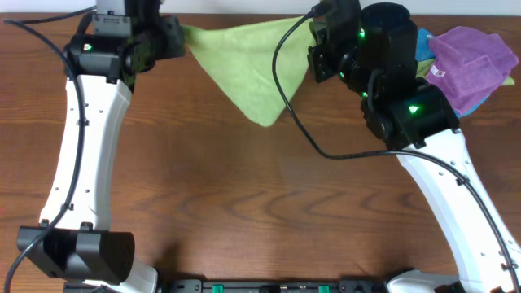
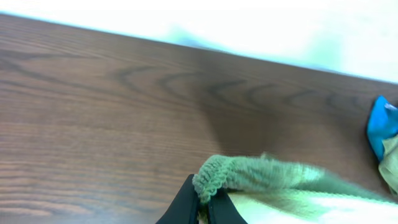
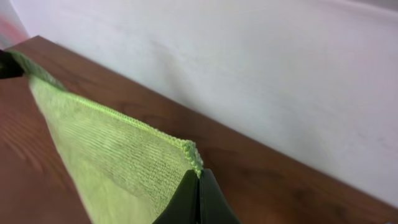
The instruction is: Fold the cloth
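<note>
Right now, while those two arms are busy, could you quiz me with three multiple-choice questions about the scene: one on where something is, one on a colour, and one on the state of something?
1. Where does the purple cloth lie?
A. Near left corner
B. Far right corner
C. Dead centre

2. What colour is the cloth stretched between the arms?
A. Lime green
B. Red
C. White

3. How do the left gripper and right gripper stand?
A. Both open
B. One open, one shut
C. Both shut on the cloth

Answers:
1. B, as the overhead view shows it at the far right.
2. A, since every view shows green.
3. C, because each wrist view shows fingers pinched on a corner.
</note>
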You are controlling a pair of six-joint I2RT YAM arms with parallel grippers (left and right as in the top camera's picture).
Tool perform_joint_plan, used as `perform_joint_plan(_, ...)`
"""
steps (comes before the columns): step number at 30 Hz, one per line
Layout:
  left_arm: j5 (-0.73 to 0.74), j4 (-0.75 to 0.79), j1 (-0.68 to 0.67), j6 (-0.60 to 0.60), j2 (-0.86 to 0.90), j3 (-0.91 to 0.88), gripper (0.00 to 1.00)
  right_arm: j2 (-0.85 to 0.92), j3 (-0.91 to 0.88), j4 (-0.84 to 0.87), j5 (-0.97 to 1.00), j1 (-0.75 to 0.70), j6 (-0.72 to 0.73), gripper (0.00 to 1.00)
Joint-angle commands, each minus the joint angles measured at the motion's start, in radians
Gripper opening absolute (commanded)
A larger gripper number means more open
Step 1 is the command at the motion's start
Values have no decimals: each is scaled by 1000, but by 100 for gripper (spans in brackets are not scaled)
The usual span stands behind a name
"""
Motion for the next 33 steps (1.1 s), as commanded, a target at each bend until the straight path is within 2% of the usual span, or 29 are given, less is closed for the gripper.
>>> perform_joint_plan(1,-6,-42,14,-16,13,4,6,3,5,-35,26,0,-27,1)
perform_joint_plan(7,5,-323,13,3,13,4,6,3,5,-295,-8,18,11,1)
perform_joint_plan(8,4,-382,13,13,13,4,13,3,5,-345,-26,21,17,9)
perform_joint_plan(9,4,-439,13,31,13,4,23,3,5,-393,-39,26,34,37)
perform_joint_plan(10,3,-495,13,34,13,4,24,3,5,-439,-51,32,58,45)
perform_joint_plan(11,5,-549,13,32,13,4,29,2,5,-485,-65,37,80,44)
perform_joint_plan(12,12,-635,13,32,13,4,50,2,5,-534,-69,42,111,58)
perform_joint_plan(13,11,-680,13,32,13,4,48,2,5,-560,-69,42,126,60)
perform_joint_plan(17,4,-746,13,39,13,4,34,0,5,-601,-68,43,167,61)
perform_joint_plan(18,-10,-740,13,45,13,4,34,0,5,-605,-68,42,174,62)
perform_joint_plan(21,-37,-676,13,61,13,0,43,3,0,-587,-48,42,176,63)
perform_joint_plan(25,26,-519,13,82,21,-71,42,28,-83,-472,-35,40,198,66)
perform_joint_plan(28,37,-471,13,134,46,-174,41,64,-168,-444,-91,33,329,61)
perform_joint_plan(32,25,-419,21,179,100,-277,53,72,-235,-455,-28,27,687,60)
perform_joint_plan(33,36,-417,27,225,127,-287,56,71,-242,-455,-23,25,757,63)
